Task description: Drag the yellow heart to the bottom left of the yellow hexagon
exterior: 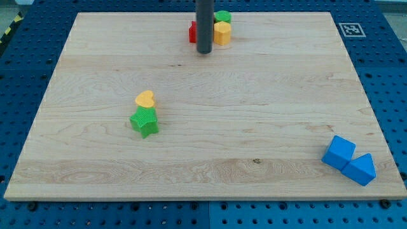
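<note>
my tip stands at the view's top centre of the worktop, and it touches no block. there is no hand on this arm, only the rod, so nothing opens or closes and nothing is held. just to the view's right of the rod sits the yellow hexagon, with a green block touching it on the top side, and a red block shows at the rod's left edge, partly hidden behind it (its shape cannot be made out).

the yellow heart lies well apart from my tip, toward the view's lower left, and its lower edge touches a green star. far off at the view's bottom right are a blue cube and a blue wedge, touching each other.

i judge the heart to be small, light and rigid, with a smooth base that slides easily on the wood. it cannot be gripped, only pushed, so contact belongs on its lower left flank, close to the seam with the star. its rounded lobes would likely let it spin or slip off the rod if the push is off centre, and the star may be dragged along.
</note>
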You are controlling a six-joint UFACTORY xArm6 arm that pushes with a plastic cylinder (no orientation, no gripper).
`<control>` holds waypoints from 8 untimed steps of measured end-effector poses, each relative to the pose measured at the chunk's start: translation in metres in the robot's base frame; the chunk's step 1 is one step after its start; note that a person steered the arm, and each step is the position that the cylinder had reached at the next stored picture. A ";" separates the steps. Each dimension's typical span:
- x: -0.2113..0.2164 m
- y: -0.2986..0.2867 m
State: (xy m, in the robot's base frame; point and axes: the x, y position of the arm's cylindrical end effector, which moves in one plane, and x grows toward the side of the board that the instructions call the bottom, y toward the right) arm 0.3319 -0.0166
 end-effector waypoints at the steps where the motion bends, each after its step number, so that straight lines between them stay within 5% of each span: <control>1: 0.029 -0.059; 2: 0.065 -0.121; 4: 0.203 -0.151; 6: 0.211 -0.076; 8: 0.198 -0.087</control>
State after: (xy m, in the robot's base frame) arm 0.5297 -0.1040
